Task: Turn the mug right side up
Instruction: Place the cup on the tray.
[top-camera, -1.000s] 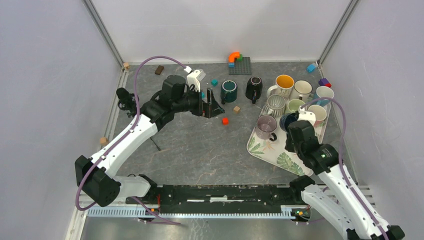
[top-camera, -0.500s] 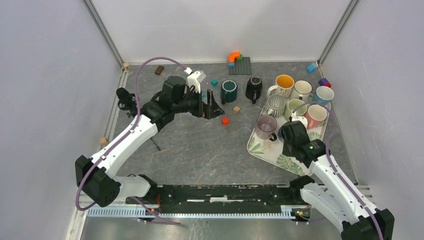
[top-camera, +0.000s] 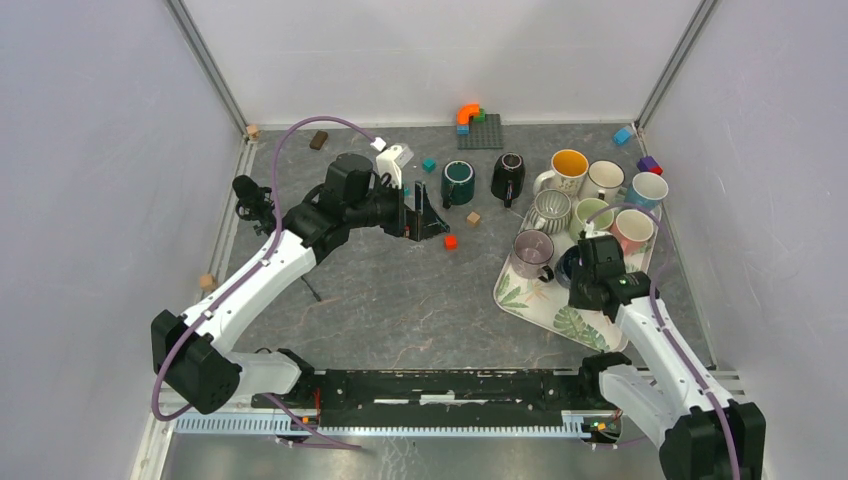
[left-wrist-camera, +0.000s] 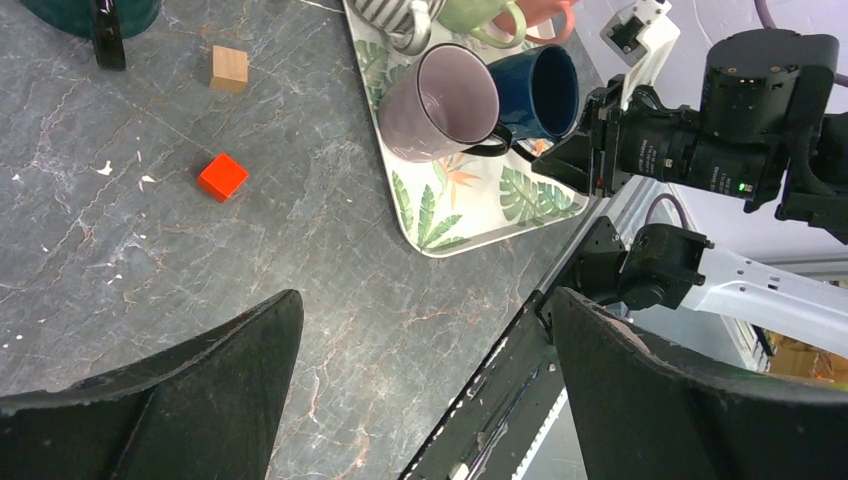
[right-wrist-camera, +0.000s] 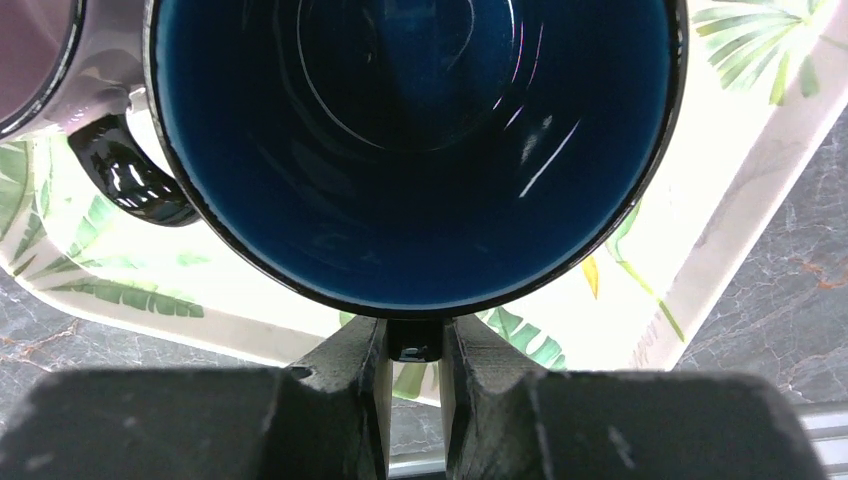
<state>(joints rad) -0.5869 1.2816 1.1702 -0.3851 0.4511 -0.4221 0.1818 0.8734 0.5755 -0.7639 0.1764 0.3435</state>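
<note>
A dark blue mug (right-wrist-camera: 415, 150) fills the right wrist view, its mouth facing the camera. My right gripper (right-wrist-camera: 413, 345) is shut on its black handle (right-wrist-camera: 414, 340), over the near part of the leaf-print tray (right-wrist-camera: 640, 250). From above, the blue mug (top-camera: 570, 264) shows only partly beside the right wrist, mouth roughly upward. The left wrist view shows the blue mug (left-wrist-camera: 545, 88) next to a lilac mug (left-wrist-camera: 440, 100) on the tray (left-wrist-camera: 450, 215). Whether the blue mug touches the tray I cannot tell. My left gripper (top-camera: 425, 212) hangs open and empty above the table's middle.
Several mugs crowd the tray's far half, among them a lilac mug (top-camera: 531, 249) and a pink mug (top-camera: 634, 229). A teal mug (top-camera: 458, 182) and a black mug (top-camera: 508, 177) stand on the table. A red cube (top-camera: 451, 241) and a wooden cube (top-camera: 473, 218) lie near the left gripper.
The right arm has come down over the tray's near part and its wrist has turned, carrying the blue mug with it. The left arm has not moved.
</note>
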